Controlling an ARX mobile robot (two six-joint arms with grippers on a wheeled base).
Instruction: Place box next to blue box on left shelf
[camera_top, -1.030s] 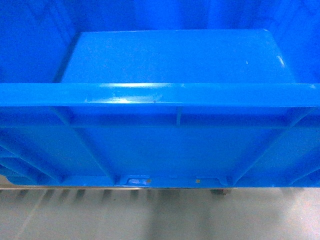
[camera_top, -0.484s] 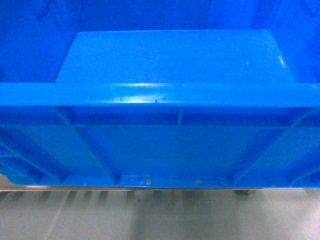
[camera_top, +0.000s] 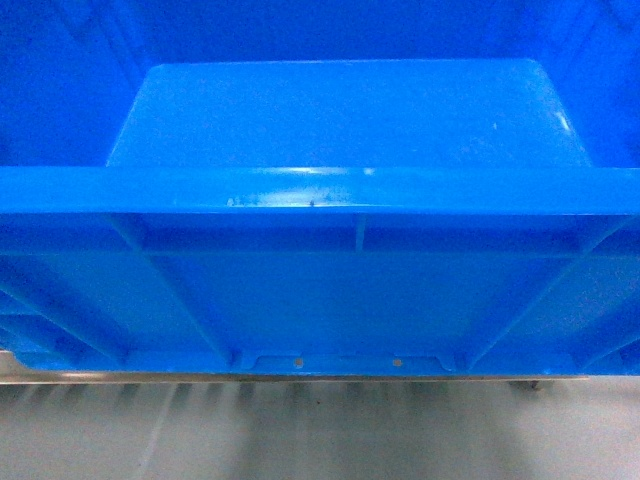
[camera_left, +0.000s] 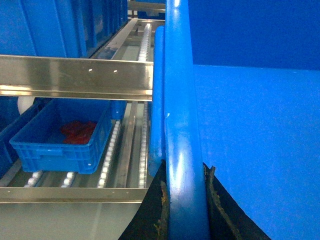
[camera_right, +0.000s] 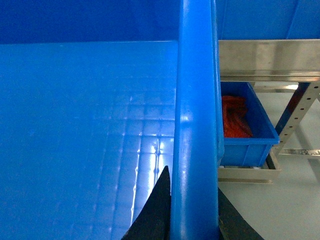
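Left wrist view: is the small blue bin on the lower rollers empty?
No. The small bin holds something red inside.

Across the head view the box (camera_top: 330, 300) has slid a little downward in frame — its near rim now sits slightly lower than it did a second ago, and its bottom edge has dropped with it. More of the smooth floor shows beyond the rim, its near left corner reaching further left than before. The strip of pale ground (camera_top: 320, 430) below the box has grown narrower. The dark streaked shadows on that ground have drifted right, and the small dark spot under the bottom edge has moved from right of centre to further right — now near the right corner.
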